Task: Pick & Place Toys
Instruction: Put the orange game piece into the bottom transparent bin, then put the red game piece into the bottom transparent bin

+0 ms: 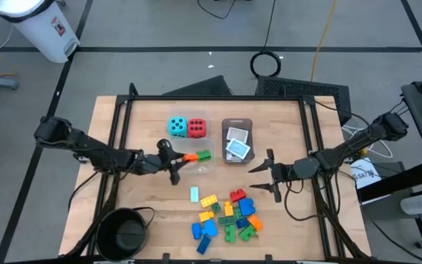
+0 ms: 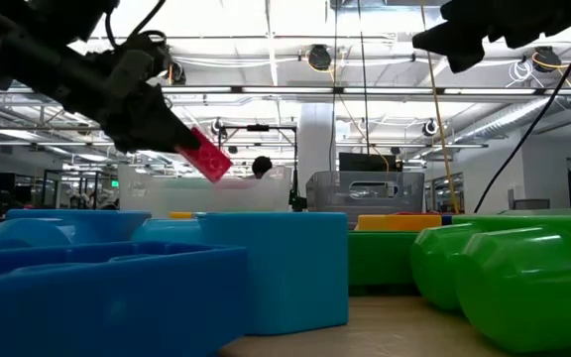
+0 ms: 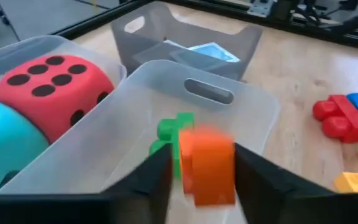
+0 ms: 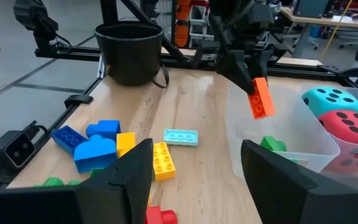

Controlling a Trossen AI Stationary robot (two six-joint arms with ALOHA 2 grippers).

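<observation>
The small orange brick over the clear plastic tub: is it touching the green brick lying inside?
Apart. The right wrist view shows the small orange brick hanging above the green brick, with bare tub wall between them.

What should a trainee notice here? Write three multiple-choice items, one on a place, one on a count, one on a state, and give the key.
1. Where does the green brick lie?
A. In the black bowl
B. In a clear tub
C. In the grey tray

2. How many big dice are there?
A. One
B. Two
C. Four

3. How is the right gripper?
A. Open, holding nothing
B. Shut on a blue brick
C. Shut on a card

Key:
1 B: the green brick lies inside the clear tub, below the orange brick that the left gripper holds.
2 B: a red die and a teal die sit side by side.
3 A: the right gripper has its fingers spread, nothing between them.
</observation>
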